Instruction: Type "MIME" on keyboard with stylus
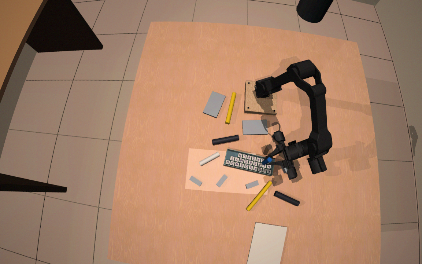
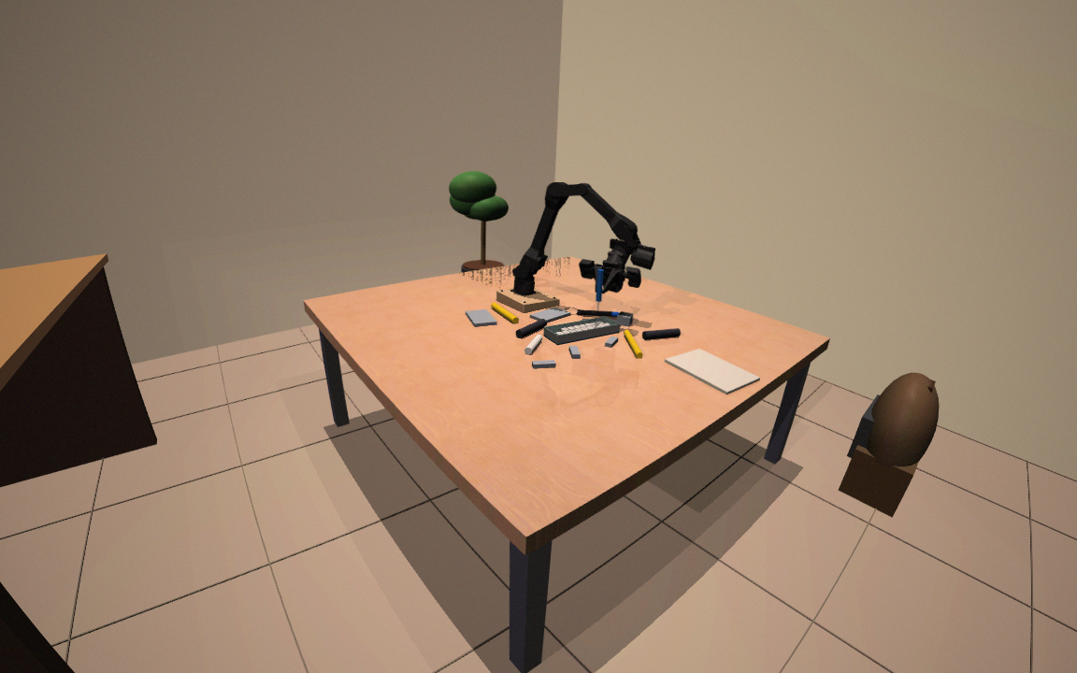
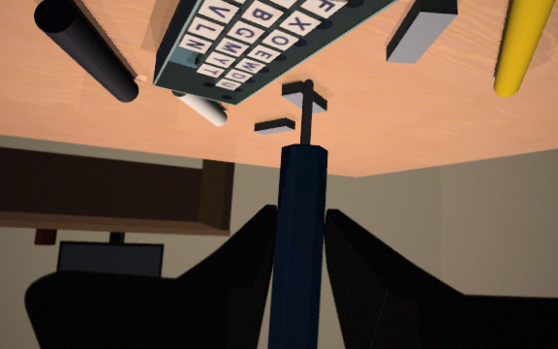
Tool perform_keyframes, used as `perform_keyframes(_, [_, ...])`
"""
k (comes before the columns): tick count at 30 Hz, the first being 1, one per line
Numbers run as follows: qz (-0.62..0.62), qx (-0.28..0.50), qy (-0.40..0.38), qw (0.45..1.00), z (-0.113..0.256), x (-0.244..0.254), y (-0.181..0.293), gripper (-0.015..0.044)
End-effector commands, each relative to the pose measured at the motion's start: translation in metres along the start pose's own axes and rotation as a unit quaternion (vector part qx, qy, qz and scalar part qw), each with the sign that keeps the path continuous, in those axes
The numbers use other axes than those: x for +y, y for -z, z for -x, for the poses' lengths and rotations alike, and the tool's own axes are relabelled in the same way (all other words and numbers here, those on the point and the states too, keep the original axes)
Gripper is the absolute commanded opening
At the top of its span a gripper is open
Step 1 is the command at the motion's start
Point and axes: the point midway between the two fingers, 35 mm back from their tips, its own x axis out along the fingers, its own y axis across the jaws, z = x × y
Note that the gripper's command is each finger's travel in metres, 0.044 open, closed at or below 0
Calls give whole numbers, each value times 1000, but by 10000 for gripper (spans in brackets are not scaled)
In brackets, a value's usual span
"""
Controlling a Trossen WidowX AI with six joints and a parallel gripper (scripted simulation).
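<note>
My gripper (image 1: 267,160) (image 2: 601,282) (image 3: 300,217) is shut on the blue stylus (image 1: 265,161) (image 2: 598,288) (image 3: 303,176) and holds it about upright. The stylus's thin dark tip (image 3: 307,107) points down and, in the exterior view, appears above the keyboard's back edge. The keyboard (image 1: 232,153) (image 2: 584,336) (image 3: 176,79) lies on the desk, its right end beneath the gripper in the top view. The M key (image 1: 241,160) (image 3: 232,47) and E key (image 1: 241,165) (image 3: 264,53) are readable. I cannot read the I key. No contact between tip and keys is visible.
Around the keyboard lie black cylinders (image 1: 225,139) (image 1: 286,198), yellow rods (image 1: 230,108) (image 1: 258,195), a white cylinder (image 1: 209,158), several small grey blocks (image 1: 221,180) and grey plates (image 1: 214,104) (image 1: 253,127). A black rod with a blue band lies behind the keyboard in the exterior view.
</note>
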Motion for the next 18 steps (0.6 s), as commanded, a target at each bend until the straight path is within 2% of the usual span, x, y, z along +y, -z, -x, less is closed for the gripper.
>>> perform_keyframes(1, [8,3,2,1000,0,2,-1,0])
perform_keyframes(18, [8,3,2,1000,-17,2,-30,0])
